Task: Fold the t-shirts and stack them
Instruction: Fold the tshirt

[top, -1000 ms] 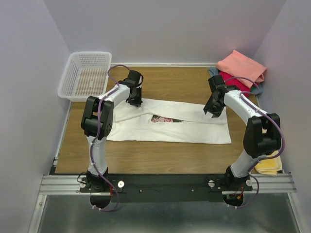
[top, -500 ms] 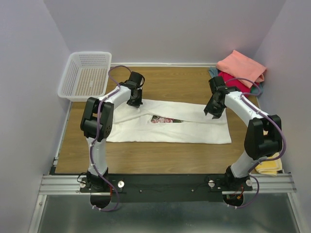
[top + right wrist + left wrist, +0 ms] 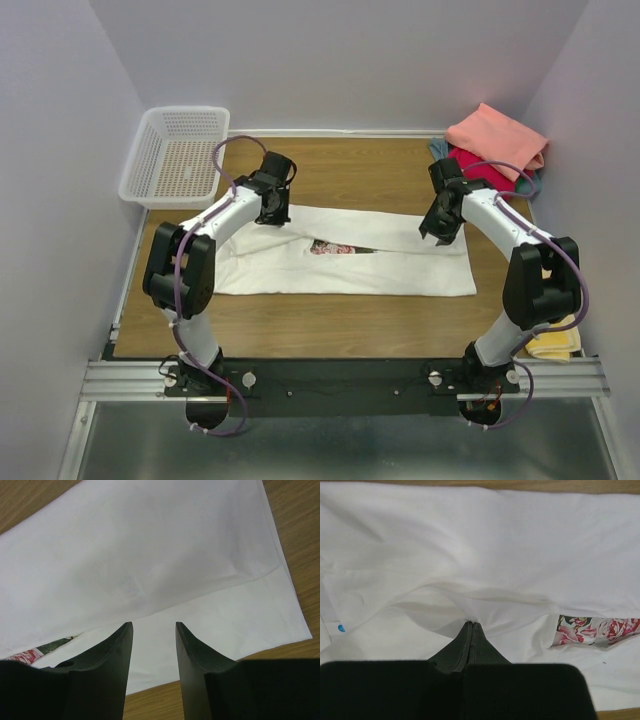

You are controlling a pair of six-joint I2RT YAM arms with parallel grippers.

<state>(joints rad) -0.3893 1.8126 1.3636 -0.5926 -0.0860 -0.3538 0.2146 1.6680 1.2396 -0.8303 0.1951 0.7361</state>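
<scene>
— What does the basket (image 3: 188, 108) hold?

— None of the shirts. It stands at the table's (image 3: 300, 330) far left corner, and every shirt lies outside it. The salmon-pink shirt (image 3: 497, 138) tops a folded pile in the far right corner, over the crimson shirt (image 3: 480, 165) and the grey-blue shirt (image 3: 437, 148). A yellow cloth (image 3: 553, 340) sits at the near right edge.

— And the white t-shirt (image 3: 400, 265)?

— Spread across the middle of the table, folded lengthwise, with a sliver of its rose print (image 3: 335, 246) showing in the gap between the layers.

— The grippers?

— The left gripper (image 3: 471, 625) has its fingers pressed together on a raised ridge of the white cloth near the shirt's far left end. How many layers it pinches, I cannot tell. The right gripper (image 3: 154, 624) is spread, holding nothing, over the shirt's right part.

— Changed since a second ago?

— The left fingers were parted then and have closed on the cloth. The left arm (image 3: 180, 270) has swung its elbow outward and lower, and the shirt's left edge has shifted slightly left. The right gripper has stayed still.
</scene>
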